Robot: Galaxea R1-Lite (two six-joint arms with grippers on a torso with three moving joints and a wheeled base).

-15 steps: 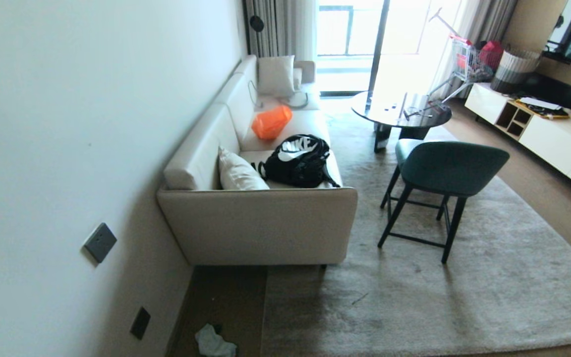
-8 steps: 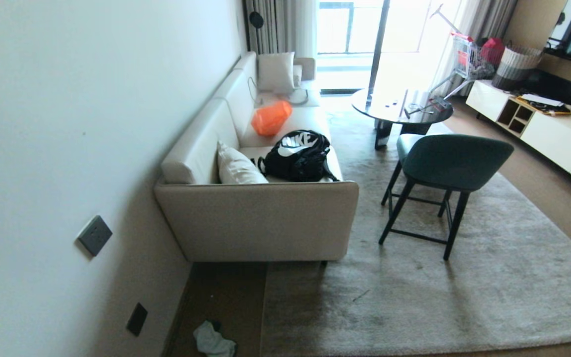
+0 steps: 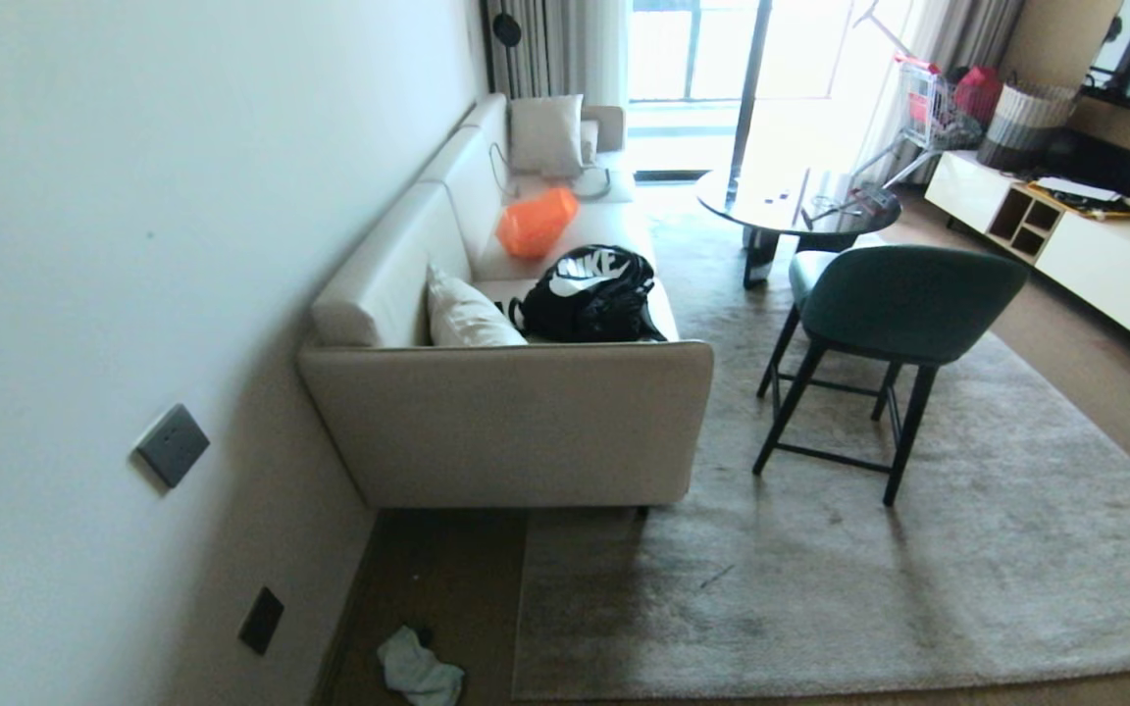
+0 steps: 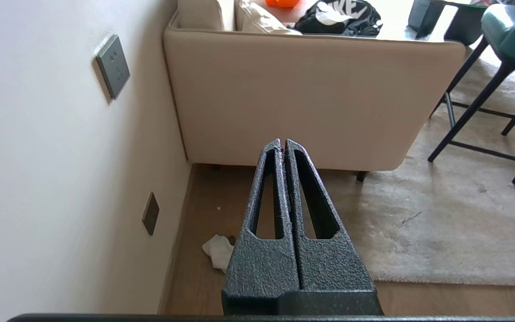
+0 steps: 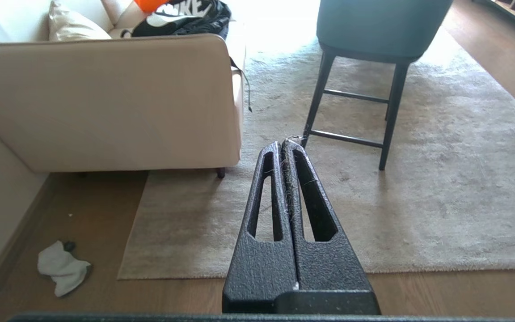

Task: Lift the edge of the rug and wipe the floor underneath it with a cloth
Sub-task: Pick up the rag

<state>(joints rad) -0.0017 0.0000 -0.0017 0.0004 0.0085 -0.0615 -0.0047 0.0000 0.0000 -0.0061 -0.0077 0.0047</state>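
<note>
Judging by how things lie, none of the task is done yet. Both arms hang parked and neither shows in the head view. The left pincer point(image 4: 284, 142) has its two dark textured fingers pressed together on nothing, and the right pincer point(image 5: 285, 144) is likewise closed and empty, with a few stray fibres caught along its seam.

The small crumpled pale grey-green cloth point(image 5: 62, 267) lies loose on the brown wood-grain plank floor point(image 5: 96, 214), down and off to the left of the right pincer, close by the wall's skirting. From the left wrist view the same cloth point(image 4: 218, 251) sits low beside the left pincer on its wall side, partly hidden behind that pincer's finger. Neither pincer touches it.

The straight border and square corner of the large grey-beige short-pile rug, the rug edge point(image 5: 128, 264), lies flat on the floor, below and just left of the right pincer's tips, with no fold or lift visible. The cloth rests close beside that corner, on the bare strip between rug and wall. Beyond the pincers stand the cream upholstered sofa point(image 3: 516, 431) and the dark green chair with black legs point(image 3: 903, 299), whose legs rest on the rug further in.

All steps remain: picking up the cloth, raising the rug edge, and wiping beneath. The corner near the cloth looks the likeliest place to start.
</note>
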